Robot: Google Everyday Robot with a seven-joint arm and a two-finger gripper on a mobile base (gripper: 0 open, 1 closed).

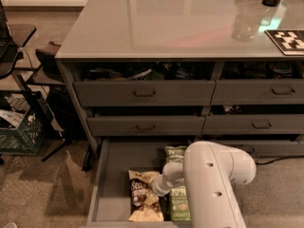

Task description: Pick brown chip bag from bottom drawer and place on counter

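Down in the bottom drawer (pixel 113 175), my fingers (pixel 158 191) are at the tip of my white arm (pixel 213 184), low over the drawer floor toward its near end. The wrist hides most of them, so I cannot tell whether they are spread, pressed together or pinching anything.

Just left of them lies the brown chip bag (pixel 142 201), flat on the grey floor with its white lettering facing up and its pale end toward the near rim. Its right edge meets my wrist, though I cannot tell whether the two touch or the wrist only overlaps it in view. To the right of my wrist are green bags (pixel 176 155), one showing beyond the arm and more green nearer, partly covered by me.

The drawer stands pulled well out toward the near side, over the carpet (pixel 47 194). Above it, the upper drawers (pixel 145 93) with dark handles show dark clutter in the gaps over their fronts.

The bench (pixel 156 23) tops the cabinet, glossy and grey. At its far right stands a clear cup (pixel 247 22), and a black-and-white marker (pixel 287 41) lies flat by the right edge. Off to the left, a dark green crate (pixel 21 129) sits on the carpet.
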